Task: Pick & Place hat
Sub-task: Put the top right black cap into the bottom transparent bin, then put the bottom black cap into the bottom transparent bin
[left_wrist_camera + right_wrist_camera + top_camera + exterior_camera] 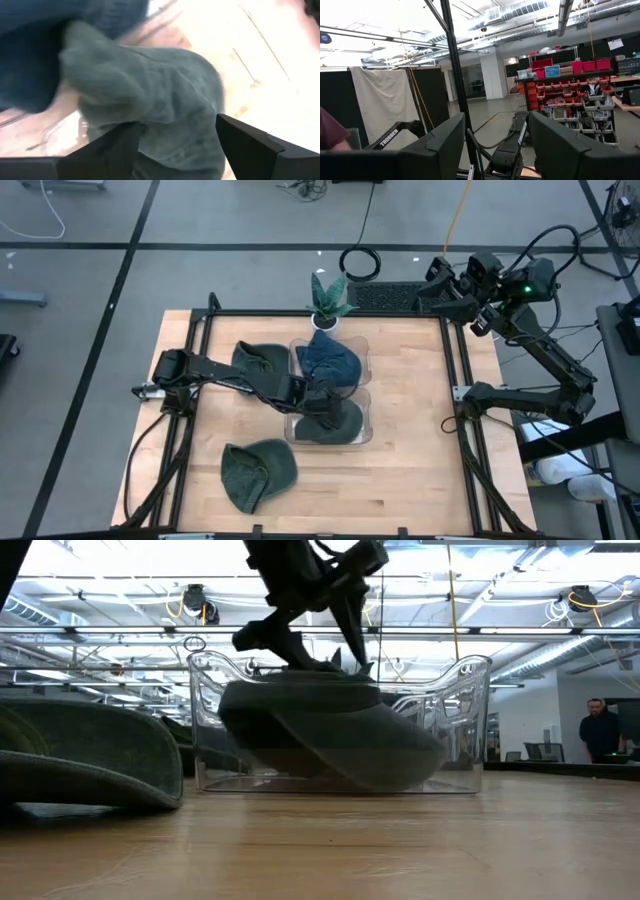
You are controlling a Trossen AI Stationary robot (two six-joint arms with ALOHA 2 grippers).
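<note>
left claw (175,145) astride soft knit hat (165,95)

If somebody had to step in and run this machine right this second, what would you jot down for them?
Left gripper: open, over the clear bin, fingers either side of the green hat lying in it.
Right gripper: open, empty, raised beyond the table's far right corner.
Hats: a blue hat and that green hat are in the bin. Two more green hats remain on the table, one left of the bin, one near the front edge.
Done: two hats binned. Left: the two on the table.
</note>
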